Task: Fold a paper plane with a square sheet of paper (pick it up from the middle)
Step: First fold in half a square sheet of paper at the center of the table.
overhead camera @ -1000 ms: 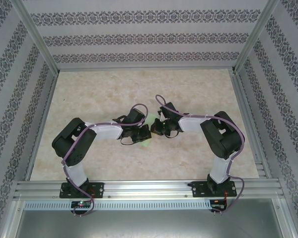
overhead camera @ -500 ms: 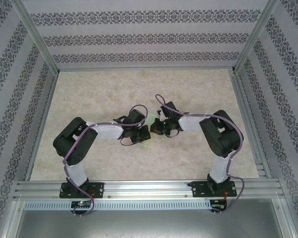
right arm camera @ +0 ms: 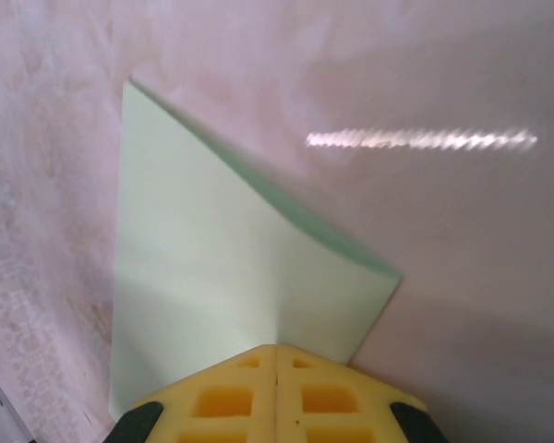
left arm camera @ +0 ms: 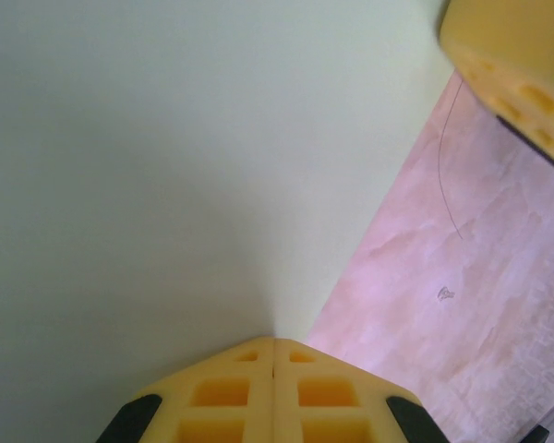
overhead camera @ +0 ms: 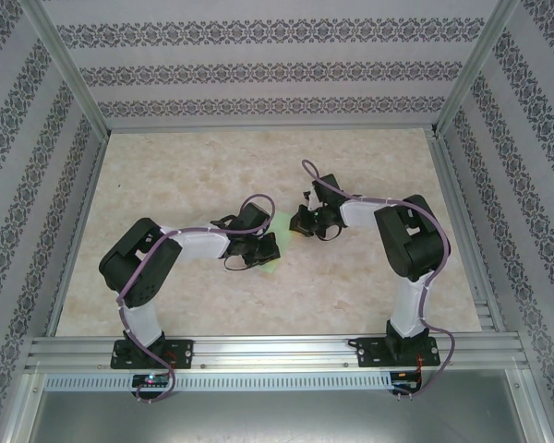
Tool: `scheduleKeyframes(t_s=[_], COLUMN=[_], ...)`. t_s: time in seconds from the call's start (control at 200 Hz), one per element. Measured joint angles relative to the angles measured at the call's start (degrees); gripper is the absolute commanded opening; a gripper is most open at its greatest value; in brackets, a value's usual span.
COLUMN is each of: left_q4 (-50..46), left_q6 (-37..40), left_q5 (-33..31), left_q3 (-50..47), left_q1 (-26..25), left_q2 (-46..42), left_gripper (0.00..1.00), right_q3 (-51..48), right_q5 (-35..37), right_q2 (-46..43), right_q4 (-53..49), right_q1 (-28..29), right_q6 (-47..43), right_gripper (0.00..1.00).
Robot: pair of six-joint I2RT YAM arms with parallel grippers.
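The pale mint-green sheet of paper (overhead camera: pixel 281 221) lies folded under my two grippers on the middle of the table. My left gripper (overhead camera: pixel 263 251) is shut on its near part; in the left wrist view the paper (left arm camera: pixel 166 166) spreads up and left from the closed yellow fingertips (left arm camera: pixel 258 355). My right gripper (overhead camera: pixel 301 221) is shut and presses on its far right edge. In the right wrist view the paper (right arm camera: pixel 203 268) reaches to the closed jaws, a darker curled edge along its upper right. A yellow finger of the right gripper (left arm camera: pixel 517 65) shows at the left wrist view's top right.
The beige marbled tabletop (overhead camera: pixel 212 175) lies under the paper, bounded by aluminium frame rails (overhead camera: pixel 268 346) and patterned walls (overhead camera: pixel 258 69). Both arm bases sit on the near rail.
The right gripper has moved farther out across the table, away from the left gripper, still pressing on the paper. The left arm has stayed nearly still.
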Motion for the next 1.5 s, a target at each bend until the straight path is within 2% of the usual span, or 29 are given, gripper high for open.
scheduleKeyframes(t_s=[0.16, 0.455, 0.769, 1.034, 1.289, 1.499], left_q4=[0.0, 0.0, 0.0, 0.0, -0.3, -3.8], left_q6=[0.0, 0.0, 0.0, 0.0, 0.6, 6.6], left_q5=[-0.2, -0.1, -0.1, -0.1, -0.1, 1.6], left_q3=[0.0, 0.0, 0.0, 0.0, 0.3, 4.2], left_q1=[0.0, 0.0, 0.0, 0.0, 0.0, 0.0], left_q2=[0.0, 0.0, 0.0, 0.0, 0.0, 0.0], left_gripper=[0.00, 0.00, 0.00, 0.00, 0.00, 0.04], right_q3=[2.6, 7.1, -2.0, -2.0, 1.4, 2.1], right_q5=[0.0, 7.0, 2.5, 0.2, -0.1, -0.2], right_q2=[1.2, 1.4, -7.1, -2.3, 0.9, 1.3], right_q4=[-3.1, -4.9, 0.8, 2.7, -0.3, -1.5], right_q1=[-0.6, -3.5, -2.3, 3.1, 3.0, 2.9], right_q6=[-1.7, -3.8, -4.1, -2.4, -2.3, -4.2], right_gripper=[0.00, 0.00, 0.00, 0.00, 0.00, 0.00])
